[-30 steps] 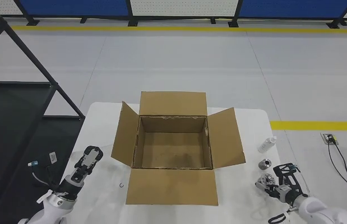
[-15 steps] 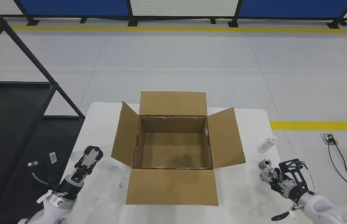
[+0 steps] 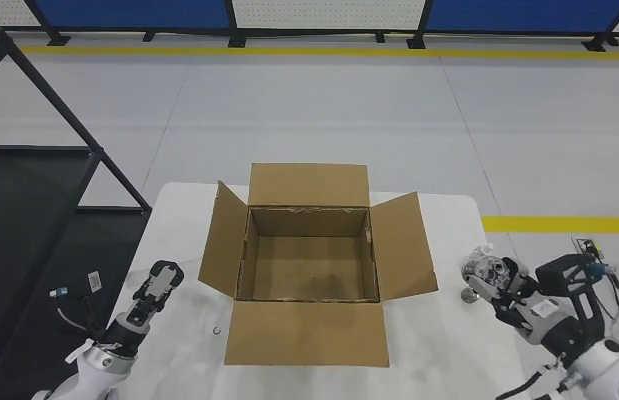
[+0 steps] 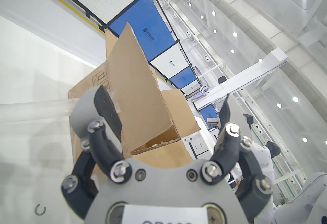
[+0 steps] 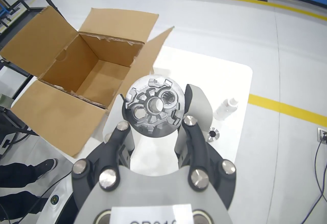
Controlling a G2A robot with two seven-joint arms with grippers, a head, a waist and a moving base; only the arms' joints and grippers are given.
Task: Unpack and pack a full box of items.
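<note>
An open cardboard box (image 3: 309,268) stands mid-table with all flaps spread; its inside looks bare (image 5: 84,74). My right gripper (image 3: 489,275) is lifted above the table's right side, shut on a round grey metal gear part (image 5: 154,106) whose toothed face looks at the wrist camera. The same gear part (image 3: 486,270) hangs just right of the box's right flap. At the front left corner of the table my left gripper (image 3: 161,283) is held up and open, nothing between its fingers (image 4: 108,110), facing the box's left flap (image 4: 135,97).
A small white bottle (image 5: 226,108) and a small metal bushing (image 5: 212,134) stand on the table's right side, beyond the right gripper. A thin metal ring (image 3: 218,332) lies near the box's front left flap. The white table (image 3: 184,230) ends close behind the box.
My right gripper has risen from the table's front right with the gear part in it and moved back. The left arm has stayed still.
</note>
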